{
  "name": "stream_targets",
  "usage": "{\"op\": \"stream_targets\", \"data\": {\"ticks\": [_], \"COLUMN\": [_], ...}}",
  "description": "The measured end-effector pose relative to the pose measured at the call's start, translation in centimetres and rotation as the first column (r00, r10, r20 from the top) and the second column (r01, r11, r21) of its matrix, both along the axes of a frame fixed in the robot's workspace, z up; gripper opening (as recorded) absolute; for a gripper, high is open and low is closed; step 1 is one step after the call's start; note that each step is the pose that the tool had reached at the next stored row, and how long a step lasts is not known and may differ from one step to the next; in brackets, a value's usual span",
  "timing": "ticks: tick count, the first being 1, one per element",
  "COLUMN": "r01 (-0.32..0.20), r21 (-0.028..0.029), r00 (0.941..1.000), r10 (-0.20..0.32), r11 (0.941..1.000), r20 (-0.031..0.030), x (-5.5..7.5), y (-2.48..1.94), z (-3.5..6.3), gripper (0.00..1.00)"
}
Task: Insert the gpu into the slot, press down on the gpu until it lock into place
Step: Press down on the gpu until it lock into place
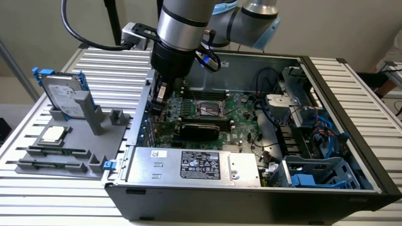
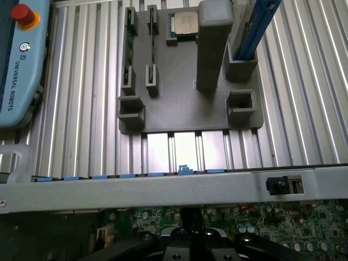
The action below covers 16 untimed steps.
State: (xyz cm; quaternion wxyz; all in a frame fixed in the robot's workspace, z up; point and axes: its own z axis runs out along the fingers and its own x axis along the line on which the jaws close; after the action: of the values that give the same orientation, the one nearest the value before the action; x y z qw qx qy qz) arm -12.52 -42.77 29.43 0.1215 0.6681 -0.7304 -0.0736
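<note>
Exterior view. The silver-and-black robot arm (image 1: 179,37) reaches down into the open black computer case (image 1: 351,155) standing on the ribbed aluminium desk (image 1: 113,66), over the end of the green motherboard (image 1: 213,115) toward the exterior view's left. The hand itself shows below the arm's wrist, closed and empty. A flat black rectangular card, judged to be the gpu (image 1: 199,129), lies across the motherboard near the silver labelled power-supply box (image 1: 195,165); whether it is fully seated in its slot cannot be seen.

Wrist view. The hand (image 2: 193,242) hangs just above the motherboard (image 2: 283,217), inside the case's grey metal wall (image 2: 163,187); beyond it a grey plastic parts fixture (image 2: 179,92) holds a processor chip (image 2: 184,23).

Risk. Pressing off-centre could tilt the card and leave it unlatched.
</note>
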Motion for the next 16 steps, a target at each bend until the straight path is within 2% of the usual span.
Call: {"op": "stream_targets", "data": {"ticks": [9,16], "r01": [0.022,0.036], "r21": [-0.0045,-0.0123], "r00": [0.9997,0.9994], "r10": [-0.023,-0.036], "r11": [0.9997,0.9993], "r20": [-0.0022,-0.0023], "x": [0.0,0.0], "y": [0.11,0.25], "z": [-0.01,-0.15], "gripper": [0.11,0.11]}}
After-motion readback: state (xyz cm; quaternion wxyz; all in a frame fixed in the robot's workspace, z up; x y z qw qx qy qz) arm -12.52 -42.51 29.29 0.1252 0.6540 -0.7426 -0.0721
